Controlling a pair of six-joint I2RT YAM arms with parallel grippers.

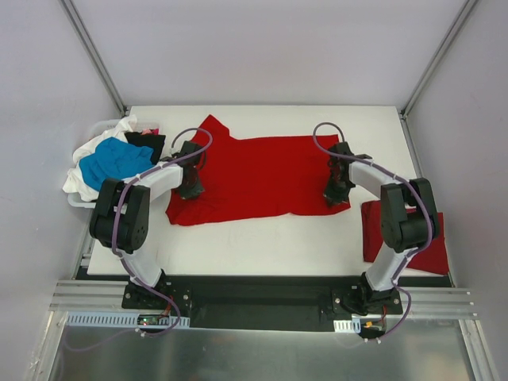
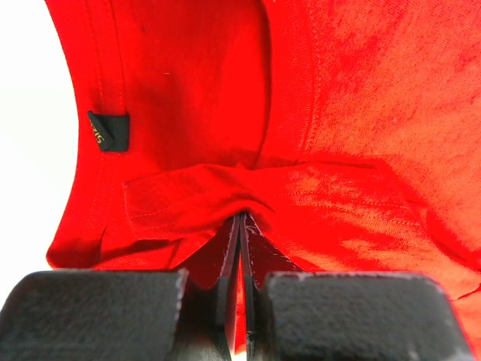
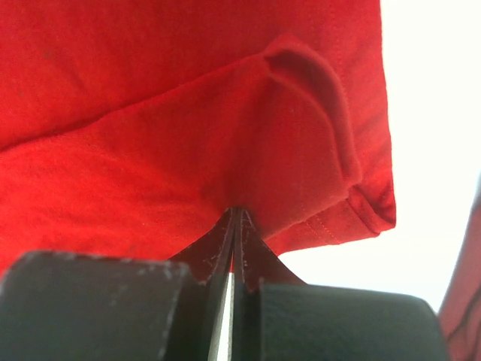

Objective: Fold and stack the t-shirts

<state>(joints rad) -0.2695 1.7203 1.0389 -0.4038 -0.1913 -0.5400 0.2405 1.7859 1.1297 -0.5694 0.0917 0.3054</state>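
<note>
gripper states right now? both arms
left gripper: shut, pinching the spread-out red t-shirt at its left side.
right gripper: shut, pinching the same shirt at its right side.

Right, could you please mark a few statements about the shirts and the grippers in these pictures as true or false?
1. The left gripper and the right gripper are both shut on the spread red t-shirt. True.
2. The pile of unfolded shirts sits on the right. False: it sits at the left edge of the table.
3. A second red shirt lies flat at the table's right edge. True.
4. The shirt held between the grippers is blue. False: it is red.
5. A dark neck label shows in the left wrist view. True.
</note>
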